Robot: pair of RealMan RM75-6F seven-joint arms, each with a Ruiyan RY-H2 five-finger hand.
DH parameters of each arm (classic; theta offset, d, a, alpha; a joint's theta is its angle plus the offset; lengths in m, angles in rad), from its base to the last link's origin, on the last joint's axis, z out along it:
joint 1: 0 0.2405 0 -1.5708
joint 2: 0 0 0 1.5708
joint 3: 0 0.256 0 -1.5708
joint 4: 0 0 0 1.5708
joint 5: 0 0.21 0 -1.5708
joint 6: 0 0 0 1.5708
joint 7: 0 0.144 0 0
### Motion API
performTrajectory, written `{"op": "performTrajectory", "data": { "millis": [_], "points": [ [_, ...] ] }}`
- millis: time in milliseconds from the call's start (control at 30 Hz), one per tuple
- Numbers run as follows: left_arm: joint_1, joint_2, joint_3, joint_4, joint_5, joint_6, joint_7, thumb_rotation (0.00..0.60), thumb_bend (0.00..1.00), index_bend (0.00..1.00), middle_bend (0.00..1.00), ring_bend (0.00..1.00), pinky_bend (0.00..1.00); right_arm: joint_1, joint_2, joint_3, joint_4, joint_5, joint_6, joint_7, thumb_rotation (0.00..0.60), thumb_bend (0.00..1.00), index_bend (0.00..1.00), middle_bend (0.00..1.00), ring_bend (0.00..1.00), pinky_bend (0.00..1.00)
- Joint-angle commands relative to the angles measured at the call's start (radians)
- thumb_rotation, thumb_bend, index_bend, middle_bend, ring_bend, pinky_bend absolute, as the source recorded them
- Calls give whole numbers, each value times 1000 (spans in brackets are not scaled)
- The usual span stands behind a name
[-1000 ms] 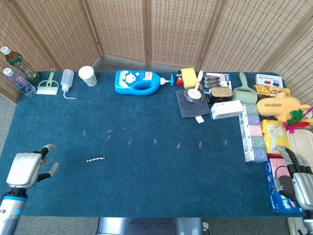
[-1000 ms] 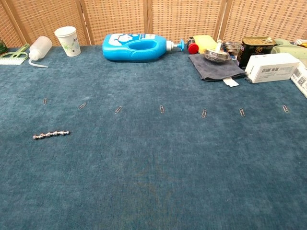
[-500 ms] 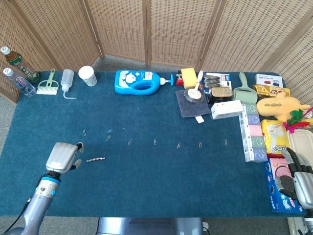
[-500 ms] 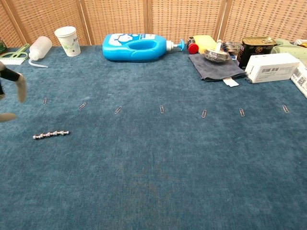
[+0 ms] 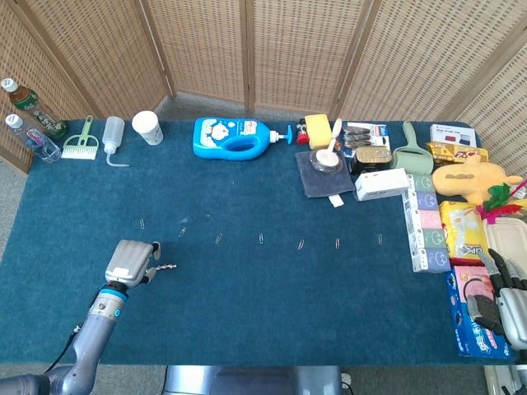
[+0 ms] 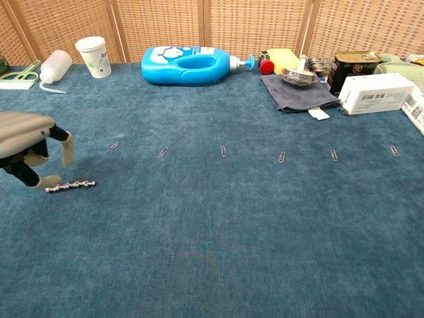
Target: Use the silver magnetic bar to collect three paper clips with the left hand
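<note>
Left robot hand: positioned low over the blue-covered surface at its left side, fingers spread and curved downward, nothing held. One fingertip is seen just beside the left end of the silver magnetic bar; whether contact is made cannot be told. In the head view the same hand covers the bar's left portion, only the right end being visible.

Silver magnetic bar: a short beaded rod, lying flat on the surface, roughly parallel to the near edge.

Paper clips: laid in a row across the surface beyond the bar, well apart from one another. Nearest to the bar is one clip; further right are others.

Right robot hand: seen only in the head view, at the far right edge over packaged goods, fingers extended and apart, nothing held.

Also recorded along the far edge: blue detergent bottle, paper cup, white squeeze bottle, grey cloth, white box.
</note>
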Motion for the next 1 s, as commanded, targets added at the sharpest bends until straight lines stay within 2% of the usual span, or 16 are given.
{"op": "performTrajectory", "data": {
  "millis": [33, 1000],
  "points": [
    [-13, -12, 0, 5, -9, -7, -6, 600, 334, 449, 1000, 1000, 1000, 0, 1, 1, 0, 5, -4, -1, 530, 506, 0, 0, 0, 0],
    [-59, -48, 37, 30, -72, 11, -22, 600, 357, 446, 1000, 1000, 1000, -20, 5, 3, 9, 14, 6, 12, 530, 505, 0, 0, 0, 0]
  ]
}}
